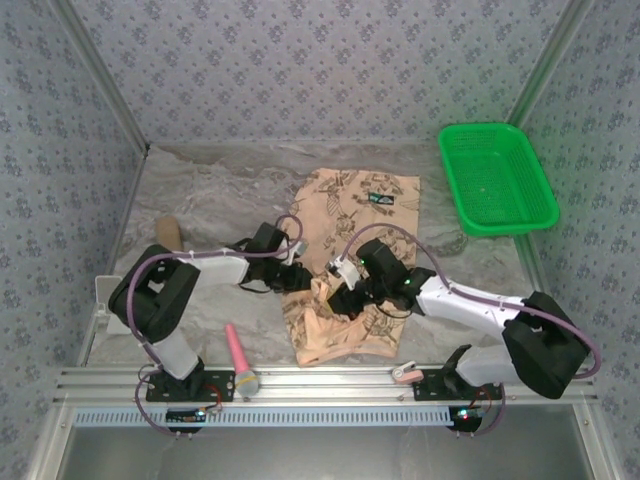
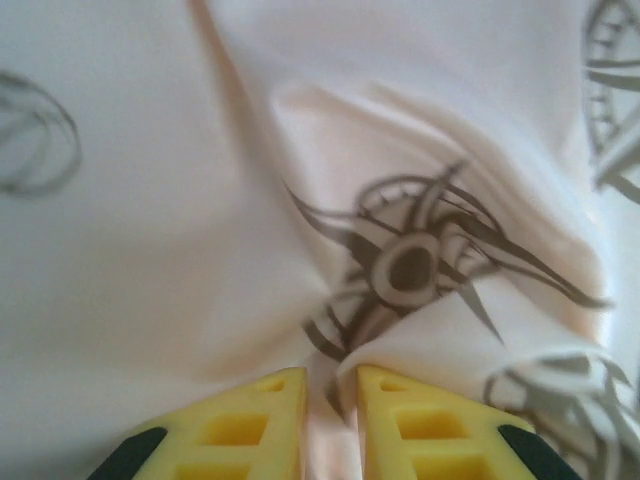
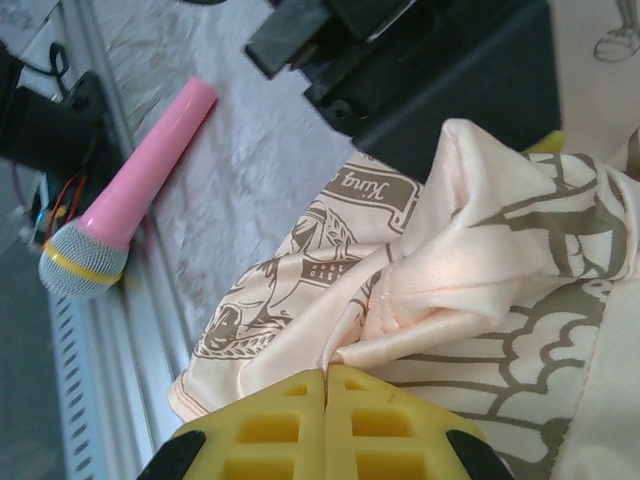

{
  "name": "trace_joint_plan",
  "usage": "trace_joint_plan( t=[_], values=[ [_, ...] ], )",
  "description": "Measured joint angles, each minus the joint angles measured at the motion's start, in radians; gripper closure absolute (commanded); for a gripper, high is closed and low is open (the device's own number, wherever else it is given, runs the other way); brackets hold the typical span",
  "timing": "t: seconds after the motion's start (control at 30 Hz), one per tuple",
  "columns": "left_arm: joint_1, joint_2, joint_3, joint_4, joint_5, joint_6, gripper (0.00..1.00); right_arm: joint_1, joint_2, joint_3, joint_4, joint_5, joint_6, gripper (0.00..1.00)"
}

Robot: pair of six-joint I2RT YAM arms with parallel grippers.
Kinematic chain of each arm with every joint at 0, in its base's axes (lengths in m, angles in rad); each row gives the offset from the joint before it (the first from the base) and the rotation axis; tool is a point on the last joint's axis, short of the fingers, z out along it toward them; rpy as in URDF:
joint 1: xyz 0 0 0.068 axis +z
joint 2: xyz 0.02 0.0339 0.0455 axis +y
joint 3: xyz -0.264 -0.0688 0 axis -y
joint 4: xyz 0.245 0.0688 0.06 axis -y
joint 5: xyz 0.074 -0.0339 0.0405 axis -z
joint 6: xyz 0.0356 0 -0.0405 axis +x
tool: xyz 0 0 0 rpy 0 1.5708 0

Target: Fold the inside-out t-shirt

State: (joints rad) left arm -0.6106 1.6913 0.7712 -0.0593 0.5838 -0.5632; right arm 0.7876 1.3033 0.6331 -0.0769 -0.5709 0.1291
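The inside-out t-shirt lies in the middle of the table, peach-tan with dark nautical prints, a small dark label near its far end. Its near half is bunched up between the two arms. My left gripper reaches into the shirt's left side. In the left wrist view its yellow fingers stand close together with a fold of the t-shirt lying loose in the narrow gap. My right gripper meets the bunched cloth from the right. Its jaws are pressed together on a raised fold of the t-shirt.
A green plastic basket stands at the back right. A pink microphone lies by the front rail, left of the shirt, and is seen as the microphone from the right wrist. A tan object sits at the left wall.
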Motion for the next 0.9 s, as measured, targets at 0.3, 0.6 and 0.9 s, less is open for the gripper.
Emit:
trace_joint_plan(
  t=[0.3,0.6,0.9],
  values=[
    [0.011,-0.061,-0.024,-0.061,-0.032,0.048,0.67,-0.046,0.044,0.003,-0.050,0.082,0.071,0.61],
    [0.023,-0.258,-0.075,-0.107,0.021,0.089,0.53,-0.046,0.137,0.099,-0.076,0.183,0.145,0.74],
    [-0.045,-0.117,-0.016,-0.023,0.026,0.065,0.53,-0.111,0.180,0.099,-0.009,0.044,0.201,1.00]
  ],
)
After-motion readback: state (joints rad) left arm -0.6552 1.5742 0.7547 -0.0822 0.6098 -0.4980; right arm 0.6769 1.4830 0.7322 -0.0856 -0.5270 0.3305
